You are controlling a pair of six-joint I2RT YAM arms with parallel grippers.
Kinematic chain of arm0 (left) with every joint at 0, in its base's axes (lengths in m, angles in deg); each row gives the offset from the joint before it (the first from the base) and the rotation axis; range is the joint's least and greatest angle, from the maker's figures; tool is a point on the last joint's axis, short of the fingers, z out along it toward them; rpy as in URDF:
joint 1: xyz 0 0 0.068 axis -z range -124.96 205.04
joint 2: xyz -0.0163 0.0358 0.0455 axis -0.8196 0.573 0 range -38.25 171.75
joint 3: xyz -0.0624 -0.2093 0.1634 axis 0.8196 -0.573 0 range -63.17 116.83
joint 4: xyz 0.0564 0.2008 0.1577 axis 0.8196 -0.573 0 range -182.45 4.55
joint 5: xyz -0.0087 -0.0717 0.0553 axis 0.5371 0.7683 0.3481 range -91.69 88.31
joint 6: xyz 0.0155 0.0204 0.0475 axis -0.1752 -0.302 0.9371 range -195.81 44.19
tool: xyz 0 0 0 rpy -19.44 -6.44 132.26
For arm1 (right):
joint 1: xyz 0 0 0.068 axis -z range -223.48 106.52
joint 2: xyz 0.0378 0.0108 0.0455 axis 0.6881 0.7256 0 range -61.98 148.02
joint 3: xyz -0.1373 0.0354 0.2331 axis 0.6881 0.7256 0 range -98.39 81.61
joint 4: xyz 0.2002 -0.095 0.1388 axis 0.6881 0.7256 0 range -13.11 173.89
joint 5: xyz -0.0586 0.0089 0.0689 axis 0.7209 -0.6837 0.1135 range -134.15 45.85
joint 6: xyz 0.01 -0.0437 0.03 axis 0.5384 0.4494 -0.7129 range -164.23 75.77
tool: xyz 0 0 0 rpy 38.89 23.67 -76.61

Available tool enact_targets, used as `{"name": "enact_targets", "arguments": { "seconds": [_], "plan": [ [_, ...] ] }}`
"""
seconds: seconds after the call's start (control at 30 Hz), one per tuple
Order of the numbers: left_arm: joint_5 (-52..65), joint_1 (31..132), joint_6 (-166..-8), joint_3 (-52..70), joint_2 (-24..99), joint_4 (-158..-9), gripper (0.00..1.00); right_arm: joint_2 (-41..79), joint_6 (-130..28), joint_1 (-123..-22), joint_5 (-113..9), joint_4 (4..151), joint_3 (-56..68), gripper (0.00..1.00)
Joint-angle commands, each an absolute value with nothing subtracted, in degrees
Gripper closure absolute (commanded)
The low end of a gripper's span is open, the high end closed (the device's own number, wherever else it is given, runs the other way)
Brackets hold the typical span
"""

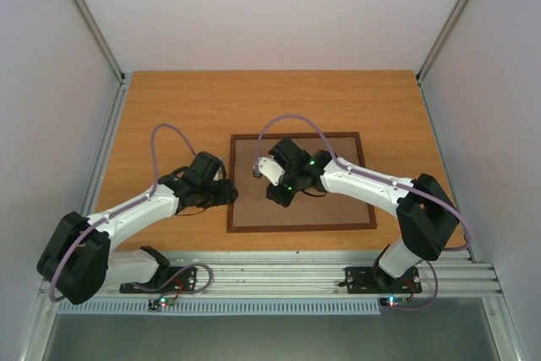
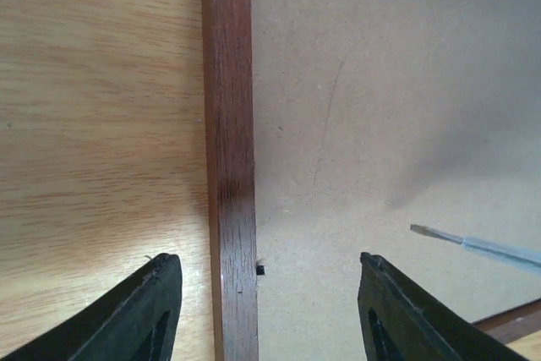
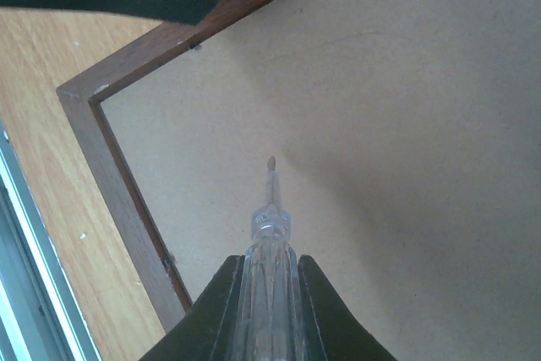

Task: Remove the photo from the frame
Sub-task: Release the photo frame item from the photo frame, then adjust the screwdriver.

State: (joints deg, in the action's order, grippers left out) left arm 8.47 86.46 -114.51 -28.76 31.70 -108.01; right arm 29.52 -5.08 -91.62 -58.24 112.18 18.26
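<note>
1. The frame (image 1: 300, 227) lies flat on the wooden table (image 1: 186, 99), in its middle-right part. Its near rail is close to the aluminium rail (image 1: 279, 272) at the table's near edge.
2. The frame is back side up. Its brown hardboard back (image 1: 338, 205) sits inside the four dark reddish-brown rails and fills the opening edge to edge.
3. The photo does not show in any view. Only the hardboard is seen within the frame, so I cannot tell where the print lies.
4. The left gripper (image 2: 266, 264) is spread wide and holds nothing. In the left wrist view it straddles the frame's left rail, one finger (image 2: 152, 310) over bare table and the other over the hardboard.
5. A small dark tab (image 2: 259, 270) sits at the inner edge of that left rail, against the hardboard, between the left fingers.
6. The right gripper (image 3: 270, 261) is clamped on a screwdriver (image 3: 270, 234) with a clear handle, one finger pressed to each side of it.
7. The screwdriver's thin blade points out past the fingertips over the hardboard, towards the frame's left rail. Whether the tip touches the board cannot be told.
8. In the top view both grippers are over the left part of the frame, near each other, the right one further inside the opening.
9. A faint curved scratch marks the hardboard near the left rail.
</note>
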Motion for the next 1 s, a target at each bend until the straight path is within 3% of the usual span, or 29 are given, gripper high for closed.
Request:
{"name": "enact_targets", "arguments": {
  "seconds": [0.0,0.53,0.97],
  "plan": [
    [-2.66,90.68,-112.38,-24.06,34.96,-115.97,0.41,26.90,-7.00,-90.88,-59.55,104.49,20.54,0.99],
    [-15.09,101.47,-114.09,-15.56,47.91,-123.05,0.44,23.93,-8.98,-87.97,-60.13,98.79,25.93,0.99],
    [-14.93,102.35,-114.91,-16.24,49.33,-123.10,0.63,23.99,-9.34,-87.88,-60.56,98.53,26.18,0.99]
  ]
}}
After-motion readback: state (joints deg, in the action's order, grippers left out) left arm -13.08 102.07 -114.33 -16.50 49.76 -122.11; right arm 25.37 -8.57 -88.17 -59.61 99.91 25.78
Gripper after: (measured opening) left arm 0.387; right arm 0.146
